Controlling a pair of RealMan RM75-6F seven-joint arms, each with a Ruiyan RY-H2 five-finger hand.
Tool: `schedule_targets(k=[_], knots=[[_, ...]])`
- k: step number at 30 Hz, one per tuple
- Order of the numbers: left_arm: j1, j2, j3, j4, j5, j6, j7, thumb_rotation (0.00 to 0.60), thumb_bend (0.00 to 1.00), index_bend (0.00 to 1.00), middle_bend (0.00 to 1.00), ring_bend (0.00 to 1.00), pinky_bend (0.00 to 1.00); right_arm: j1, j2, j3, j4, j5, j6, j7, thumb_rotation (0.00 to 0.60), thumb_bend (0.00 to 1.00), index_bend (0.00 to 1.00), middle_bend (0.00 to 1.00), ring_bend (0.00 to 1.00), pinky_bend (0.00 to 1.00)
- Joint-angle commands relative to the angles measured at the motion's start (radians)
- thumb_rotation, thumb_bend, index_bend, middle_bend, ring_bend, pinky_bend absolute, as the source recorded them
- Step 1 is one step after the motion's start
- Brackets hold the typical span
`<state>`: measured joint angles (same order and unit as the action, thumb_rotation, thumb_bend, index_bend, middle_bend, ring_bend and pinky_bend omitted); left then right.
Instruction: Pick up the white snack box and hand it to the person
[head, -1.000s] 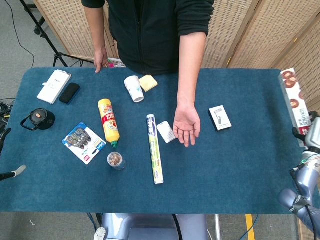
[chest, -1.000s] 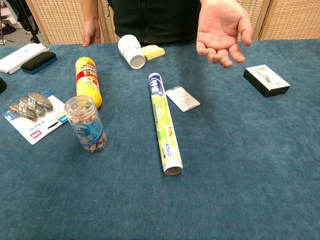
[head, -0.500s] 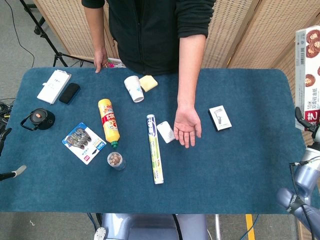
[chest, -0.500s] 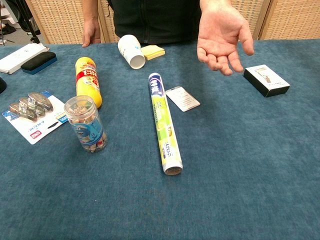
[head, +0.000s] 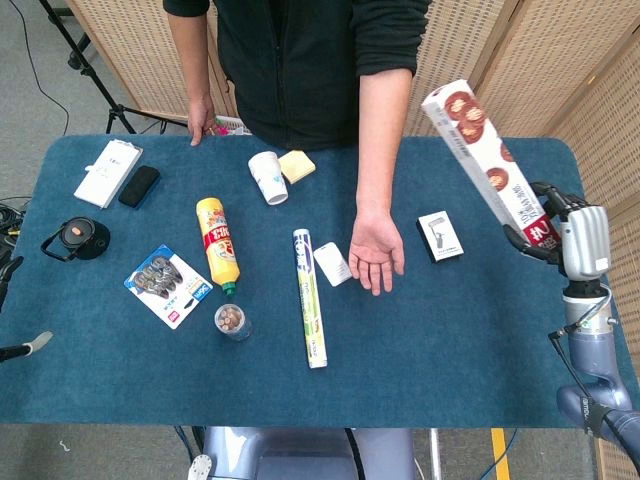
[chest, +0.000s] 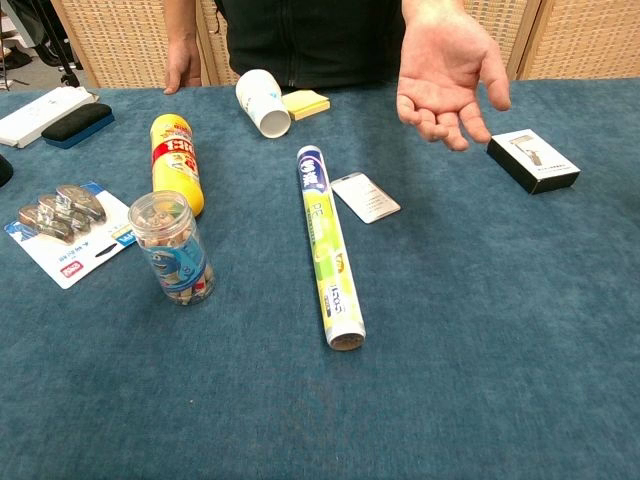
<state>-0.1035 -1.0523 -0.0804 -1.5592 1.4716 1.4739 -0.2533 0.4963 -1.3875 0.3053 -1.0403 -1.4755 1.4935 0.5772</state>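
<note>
The white snack box (head: 484, 160), long and printed with round brown biscuits, hangs tilted above the table's right side in the head view. My right hand (head: 556, 228) grips its lower end. The person's open palm (head: 376, 250) waits over the table's middle, left of the box, and shows again as the open palm (chest: 445, 75) in the chest view. Neither the box nor my right hand appears in the chest view. Of my left arm only a dark tip (head: 25, 346) shows at the left edge, and I cannot tell how that hand stands.
On the blue table (head: 470, 330) lie a long tube (head: 310, 297), a yellow bottle (head: 218, 244), a small jar (head: 232, 321), a paper cup (head: 268, 177), a black-and-white box (head: 440, 236), a white card (head: 332, 264) and a blister pack (head: 168, 285).
My right hand has lifted the snack box from the right table edge and swung it up and leftward over the table. The person's palm has stayed nearly still.
</note>
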Motion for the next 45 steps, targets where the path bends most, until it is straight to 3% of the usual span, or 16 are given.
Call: schedule_targets(k=[1,6,13,18,25,28,30,32,33,35,36,45], knots=[[0.0,0.001,-0.001,0.0,-0.004,-0.002,-0.001,0.6,0.0,0.0,0.0,0.0,0.02,0.026,0.055,-0.018,-0.111,-0.046,-0.014,-0.016,0.6,0.83,0.63,0.68,0.69,0.6],[-0.001,0.0,-0.001,0.001,-0.005,-0.004,0.001,0.6,0.0,0.0,0.0,0.0,0.02,0.038,0.119,-0.052,-0.247,-0.103,-0.036,-0.096,0.6,0.83,0.63,0.68,0.69,0.6],[0.0,0.002,-0.001,-0.001,-0.006,-0.003,0.0,0.6,0.0,0.0,0.0,0.0,0.02,0.081,0.194,-0.117,-0.414,-0.165,-0.164,-0.229,0.6,0.79,0.63,0.68,0.69,0.6],[0.002,0.005,-0.001,0.0,-0.007,-0.001,-0.005,0.6,0.0,0.0,0.0,0.0,0.02,0.116,0.196,-0.14,-0.483,-0.18,-0.243,-0.353,0.6,0.77,0.63,0.68,0.69,0.6],[0.003,0.008,-0.003,0.006,-0.007,0.003,-0.025,0.6,0.0,0.0,0.0,0.0,0.02,0.119,0.163,-0.136,-0.527,-0.135,-0.268,-0.482,0.6,0.72,0.63,0.68,0.69,0.6],[0.003,0.009,-0.003,0.008,-0.007,0.001,-0.03,0.6,0.0,0.0,0.0,0.0,0.02,0.114,0.151,-0.135,-0.532,-0.118,-0.268,-0.528,0.6,0.64,0.61,0.65,0.69,0.6],[0.002,0.01,-0.003,0.008,-0.006,0.001,-0.031,0.6,0.0,0.0,0.0,0.0,0.02,0.113,0.149,-0.136,-0.536,-0.103,-0.277,-0.555,0.6,0.39,0.47,0.53,0.61,0.59],[0.003,0.01,-0.002,0.008,-0.005,0.001,-0.032,0.6,0.0,0.0,0.0,0.0,0.02,0.113,0.154,-0.141,-0.546,-0.089,-0.294,-0.575,0.6,0.11,0.25,0.32,0.39,0.49],[0.003,0.01,-0.002,0.008,-0.005,0.002,-0.032,0.6,0.0,0.0,0.0,0.0,0.02,0.112,0.162,-0.143,-0.558,-0.073,-0.311,-0.583,0.6,0.02,0.13,0.19,0.23,0.39],[0.003,0.011,-0.003,0.007,-0.005,0.003,-0.034,0.6,0.0,0.0,0.0,0.0,0.02,0.112,0.176,-0.141,-0.583,-0.039,-0.336,-0.601,0.6,0.0,0.02,0.04,0.06,0.28],[0.004,0.011,-0.003,0.007,-0.005,0.003,-0.034,0.6,0.0,0.0,0.0,0.0,0.02,0.111,0.181,-0.138,-0.592,-0.028,-0.341,-0.609,0.6,0.0,0.0,0.01,0.02,0.24],[0.003,0.011,-0.003,0.004,-0.007,0.001,-0.03,0.6,0.0,0.0,0.0,0.0,0.02,0.081,0.243,-0.121,-0.646,0.031,-0.327,-0.606,0.6,0.0,0.0,0.0,0.0,0.17]])
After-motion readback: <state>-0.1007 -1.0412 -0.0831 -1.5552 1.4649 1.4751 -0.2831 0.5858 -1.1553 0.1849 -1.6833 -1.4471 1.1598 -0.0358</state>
